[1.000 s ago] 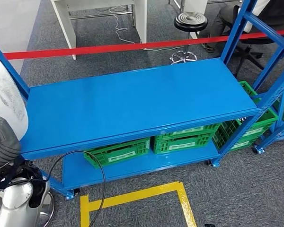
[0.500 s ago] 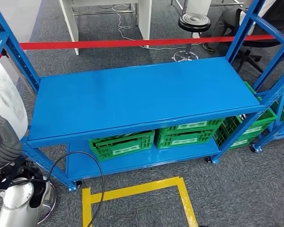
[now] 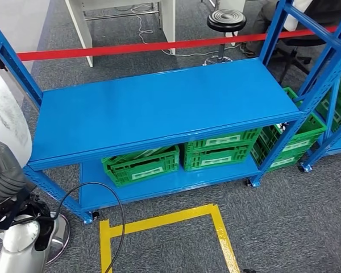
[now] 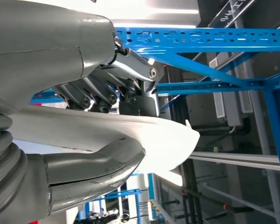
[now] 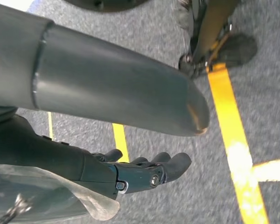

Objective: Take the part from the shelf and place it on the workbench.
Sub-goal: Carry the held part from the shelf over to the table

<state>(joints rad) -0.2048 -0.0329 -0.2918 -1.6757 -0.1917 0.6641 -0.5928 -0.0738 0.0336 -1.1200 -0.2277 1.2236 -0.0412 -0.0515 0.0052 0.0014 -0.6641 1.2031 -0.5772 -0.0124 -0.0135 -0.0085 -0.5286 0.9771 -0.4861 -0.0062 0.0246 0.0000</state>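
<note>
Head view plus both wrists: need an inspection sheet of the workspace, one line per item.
Surface: blue shelf top level bare; no workbench identifiable.
Job's things: white part gripped in the left hand, thumb on one face and dark fingers on the other.
Clutter: green crates on the bottom level, more to the right.
Hands: left hand holds the part; right hand hangs over the carpet, fingers loosely extended, holding nothing.
Cables: black cable loops over the floor by the yellow floor tape; a white one lies under the far desk.
Surroundings: red barrier tape, black stool, a seated person behind the rack.
</note>
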